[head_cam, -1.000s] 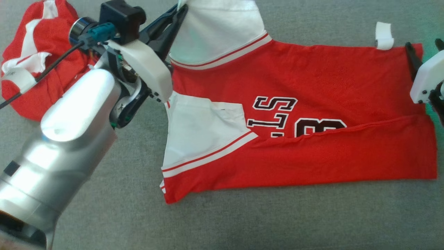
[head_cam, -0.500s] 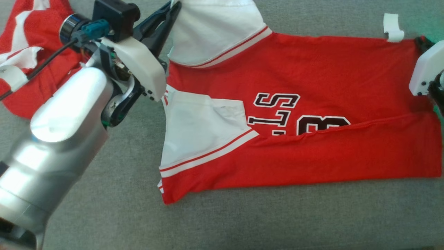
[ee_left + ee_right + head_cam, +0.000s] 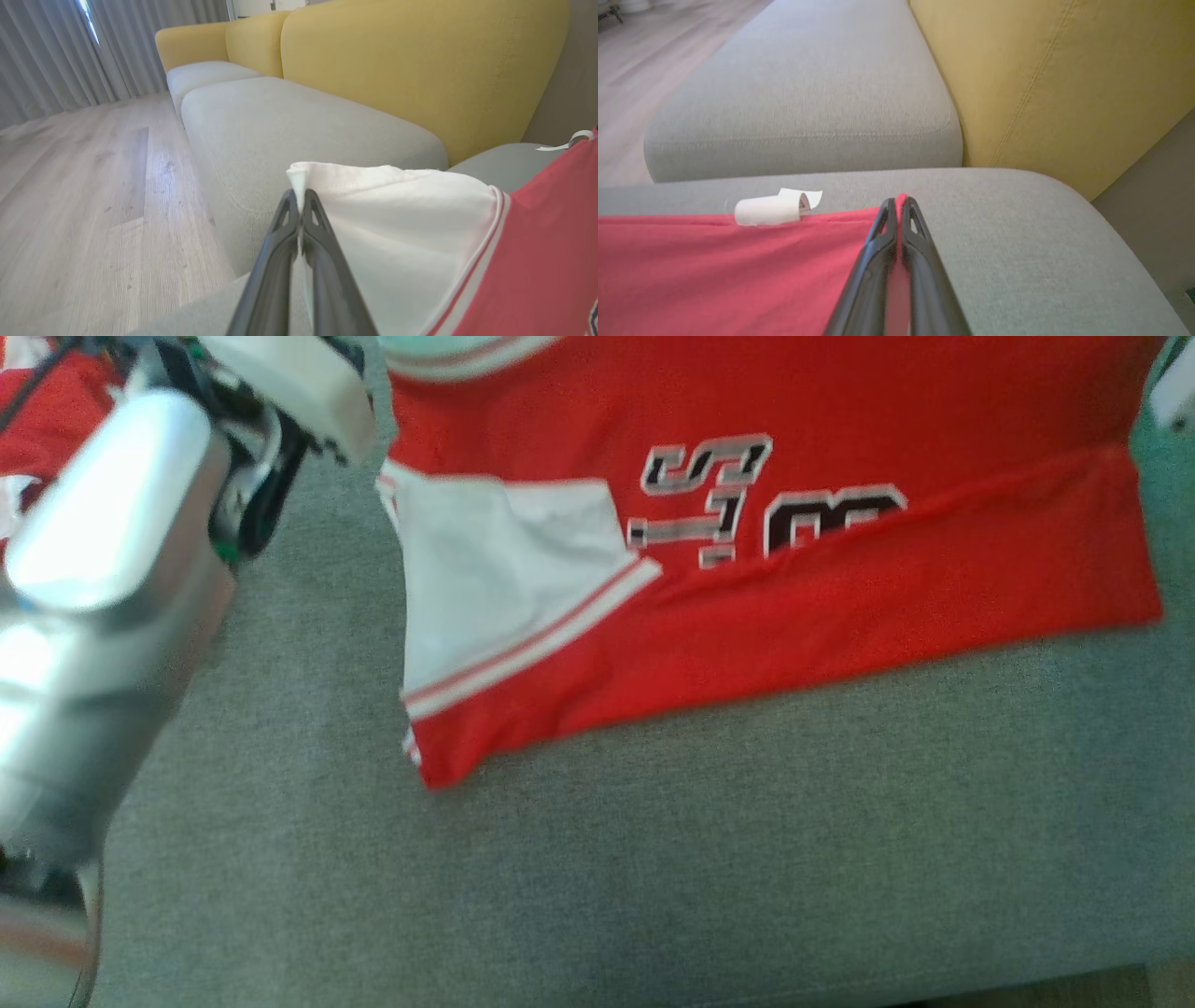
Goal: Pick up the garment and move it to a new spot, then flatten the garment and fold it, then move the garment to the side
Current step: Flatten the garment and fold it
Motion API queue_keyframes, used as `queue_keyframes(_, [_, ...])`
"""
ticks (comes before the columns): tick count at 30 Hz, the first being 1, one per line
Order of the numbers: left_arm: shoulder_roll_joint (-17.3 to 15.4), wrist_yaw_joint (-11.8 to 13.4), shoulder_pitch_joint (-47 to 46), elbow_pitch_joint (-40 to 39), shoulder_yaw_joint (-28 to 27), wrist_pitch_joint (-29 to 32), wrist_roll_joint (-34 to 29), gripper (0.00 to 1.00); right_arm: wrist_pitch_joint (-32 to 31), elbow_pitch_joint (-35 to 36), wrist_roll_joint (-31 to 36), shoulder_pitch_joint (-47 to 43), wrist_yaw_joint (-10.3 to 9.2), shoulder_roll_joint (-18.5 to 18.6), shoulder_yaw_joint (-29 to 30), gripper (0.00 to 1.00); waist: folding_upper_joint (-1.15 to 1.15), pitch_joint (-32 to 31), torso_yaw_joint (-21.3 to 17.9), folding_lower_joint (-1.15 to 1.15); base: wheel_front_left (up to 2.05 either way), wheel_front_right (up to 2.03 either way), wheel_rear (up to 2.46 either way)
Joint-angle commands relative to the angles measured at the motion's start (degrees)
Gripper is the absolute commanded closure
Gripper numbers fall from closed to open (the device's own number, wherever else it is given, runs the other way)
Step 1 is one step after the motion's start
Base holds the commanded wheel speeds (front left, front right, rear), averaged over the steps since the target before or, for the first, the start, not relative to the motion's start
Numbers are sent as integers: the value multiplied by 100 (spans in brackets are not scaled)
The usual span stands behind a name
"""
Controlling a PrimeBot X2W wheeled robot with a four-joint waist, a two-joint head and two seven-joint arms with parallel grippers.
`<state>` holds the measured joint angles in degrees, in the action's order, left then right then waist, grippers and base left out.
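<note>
The garment (image 3: 840, 607) is a red jersey with white sleeves and dark lettering, lying spread on a grey sofa seat (image 3: 653, 859) with its near edge folded over. In the left wrist view my left gripper (image 3: 299, 198) is shut on the edge of the white sleeve (image 3: 402, 224). In the right wrist view my right gripper (image 3: 900, 205) is shut on the corner of the red hem (image 3: 738, 270). My silver left forearm (image 3: 103, 569) fills the left of the head view, and its fingers are cut off at the top edge.
A second red and white garment (image 3: 37, 439) lies bunched at the top left. A curled white label (image 3: 771, 208) sticks up from the hem. The yellow sofa back (image 3: 420, 79) rises behind the seat, with a wooden floor (image 3: 84, 186) beyond another grey cushion (image 3: 289, 126).
My right gripper has shut on the hem corner. The head camera has shifted, so the jersey now sits higher in its picture. My left gripper keeps its hold on the sleeve.
</note>
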<state>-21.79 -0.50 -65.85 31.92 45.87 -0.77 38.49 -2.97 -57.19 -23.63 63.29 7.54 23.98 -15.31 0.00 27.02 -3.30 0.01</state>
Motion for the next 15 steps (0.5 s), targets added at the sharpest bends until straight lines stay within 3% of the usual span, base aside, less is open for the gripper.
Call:
queue_keyframes(1, [-147,30,-397,-22,-300,-134,-71,100,134,143,-58,150,-5,3,41,100,0,25,-22,-1,0,0,0])
queue_keyframes(8, [160,-179,-773,734,-270,-675,-159,100,704,-43,-264,476,-5,-268,176,100,0,3,-70,-1,0,0,0])
queue_keyframes(15, [236,-481,-473,1034,-140,-753,43,100,816,-227,-626,204,-5,-270,88,100,0,-243,0,-1,0,0,0])
